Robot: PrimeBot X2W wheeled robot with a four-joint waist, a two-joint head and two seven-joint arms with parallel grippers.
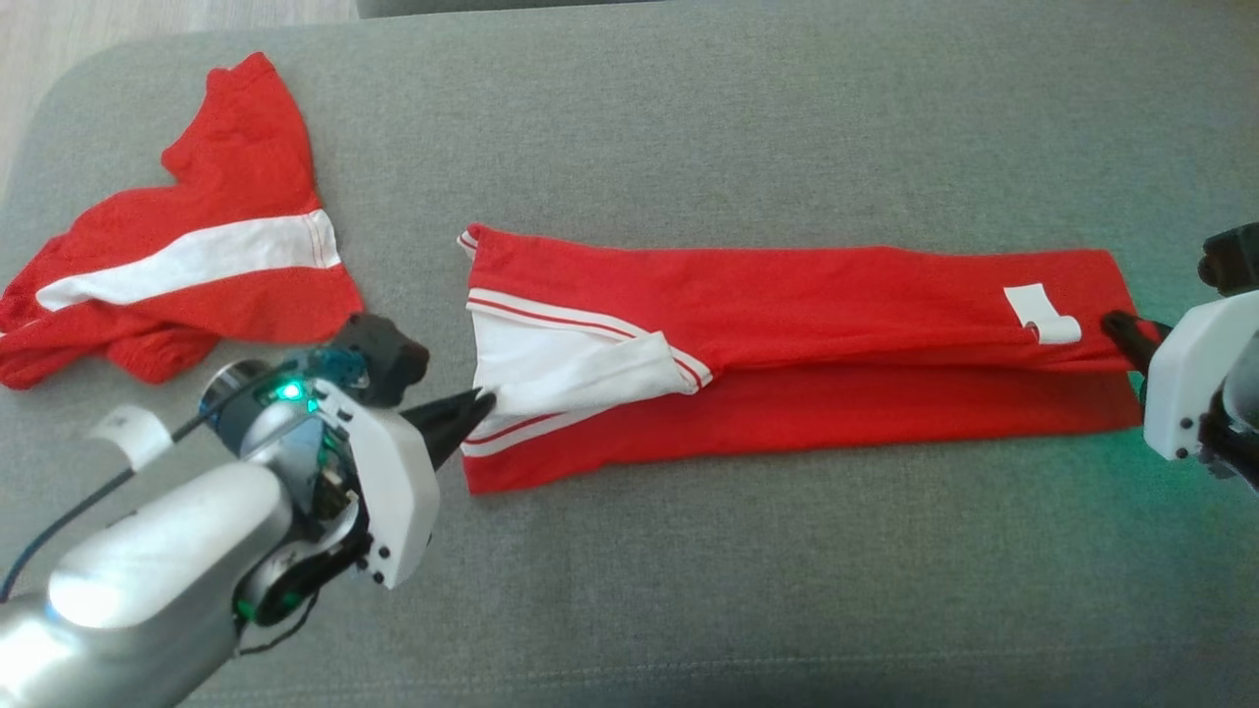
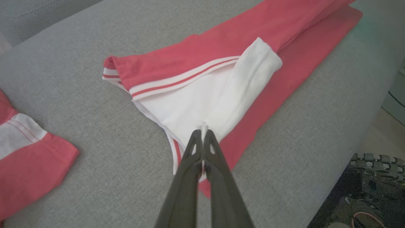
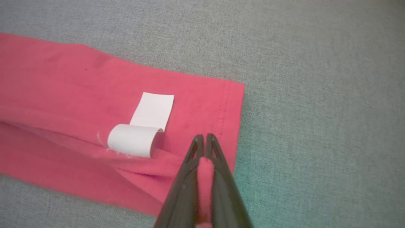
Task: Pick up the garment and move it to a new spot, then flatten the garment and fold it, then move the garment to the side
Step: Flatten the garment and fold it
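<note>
One red garment [image 1: 836,334] lies folded lengthwise into a long strip across the middle of the grey cushion [image 1: 748,118], running left to right. Its white panel [image 1: 561,369] with red-striped trim sits at the left end, and a curled white label [image 1: 1041,315] rests on top near the right end. My left gripper [image 1: 482,401] is clenched on the edge of that white panel, a bit of the cloth nipped between the fingertips. My right gripper [image 1: 1111,323] is clamped on the red fabric by the hem at the right end, just beside the label. Far to the left, well apart, lies a crumpled red-and-white cloth [image 1: 187,246].
</note>
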